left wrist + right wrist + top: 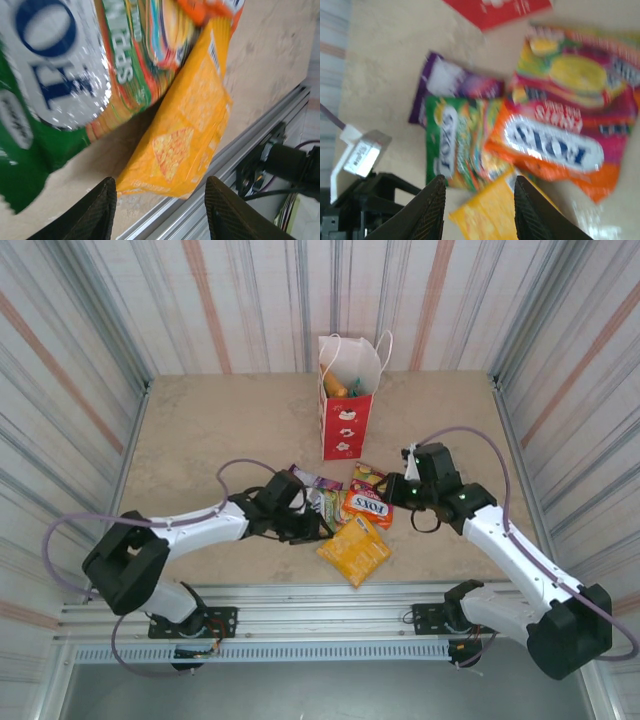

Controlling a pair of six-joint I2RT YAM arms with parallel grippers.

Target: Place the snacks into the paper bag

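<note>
A loose pile of snacks [350,512] lies on the surface [220,430] between 2 robot arms, near the upright paper bag [347,425], where something orange shows at the mouth. The left hand [160,210] hangs over the yellow packet [192,120], fingers apart and empty. The right hand [480,207], also apart and empty, hangs over the FOX'S packet [550,145]. This looks like the picking step: next, 1 hand must lower and close on a packet

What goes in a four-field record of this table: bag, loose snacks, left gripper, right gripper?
bag: paper bag upright, orange snack inside
loose snacks: purple packet, green-white packet, FOX'S packet, orange-yellow packet, overlapping before the bag
left gripper: open, empty, near orange-yellow packet
right gripper: open, empty, above the pile
</note>
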